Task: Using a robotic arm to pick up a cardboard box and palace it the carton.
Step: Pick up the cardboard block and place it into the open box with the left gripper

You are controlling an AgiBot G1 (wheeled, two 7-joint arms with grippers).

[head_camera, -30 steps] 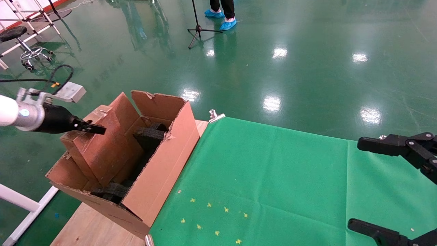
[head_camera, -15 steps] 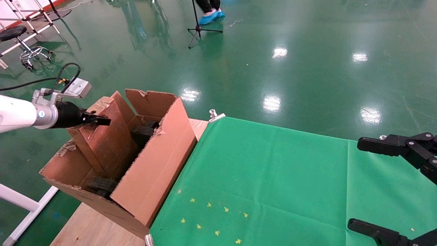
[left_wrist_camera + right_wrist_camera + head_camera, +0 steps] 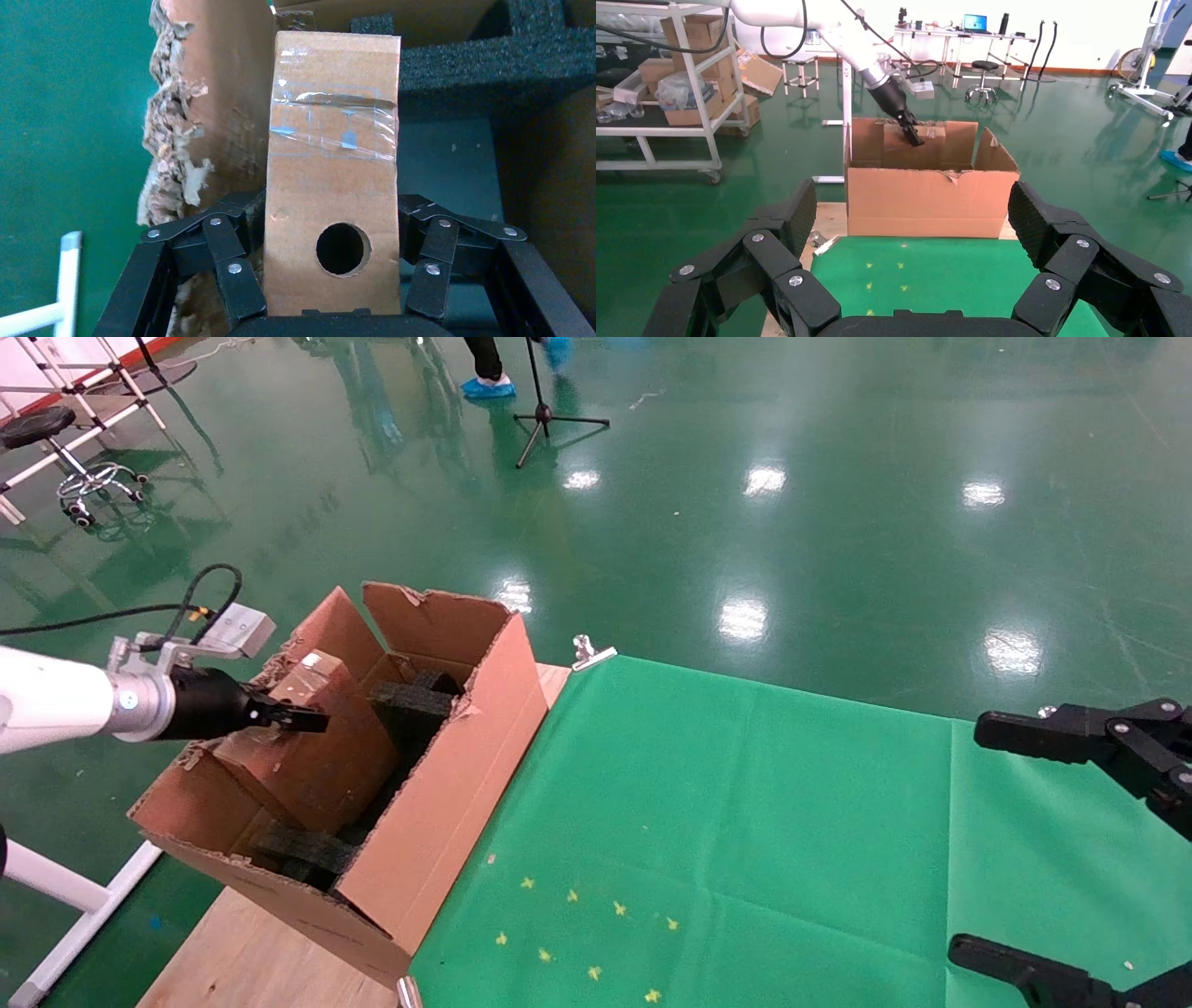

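Lowered since a moment ago, the cardboard box (image 3: 312, 761), pinched by the left gripper (image 3: 300, 717), sits deeper inside the carton (image 3: 438, 822); release seems near. Right gripper (image 3: 1071, 845) idles, spread.

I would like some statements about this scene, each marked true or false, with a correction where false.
1. The left gripper is shut on the cardboard box. True.
2. The cardboard box lies on the green cloth. False: it is held partly down inside the carton.
3. The right gripper is open and holds nothing. True.
4. The carton holds white foam. False: the foam pieces are black.
5. The box face toward the left wrist camera has a round hole. True.
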